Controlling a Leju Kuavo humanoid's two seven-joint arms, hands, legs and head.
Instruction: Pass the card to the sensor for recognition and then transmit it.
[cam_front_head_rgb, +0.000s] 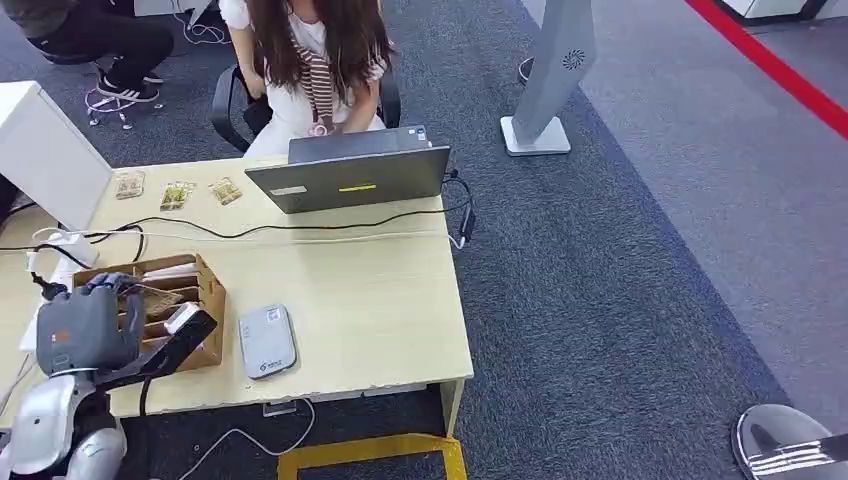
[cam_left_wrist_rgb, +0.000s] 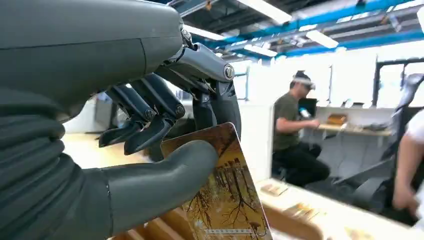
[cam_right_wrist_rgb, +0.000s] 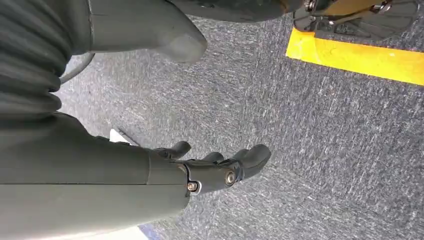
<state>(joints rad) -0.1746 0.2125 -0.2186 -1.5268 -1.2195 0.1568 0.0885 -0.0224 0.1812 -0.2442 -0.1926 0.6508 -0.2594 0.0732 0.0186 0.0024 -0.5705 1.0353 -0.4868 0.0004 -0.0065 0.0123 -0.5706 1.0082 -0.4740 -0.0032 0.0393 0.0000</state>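
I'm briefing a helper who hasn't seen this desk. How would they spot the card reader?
Start at the pale wooden table with the open laptop. On the near side, just right of the brown slotted card box, lies the sensor. It is a flat grey rounded pad, the sole grey slab lying flat there.

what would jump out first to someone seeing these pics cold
Probably the left robot hand, close up in its wrist view, pinching a brown tree-printed card over the wooden card box at the desk's near left. Next, the grey sensor pad right of the box, and the person behind the laptop.
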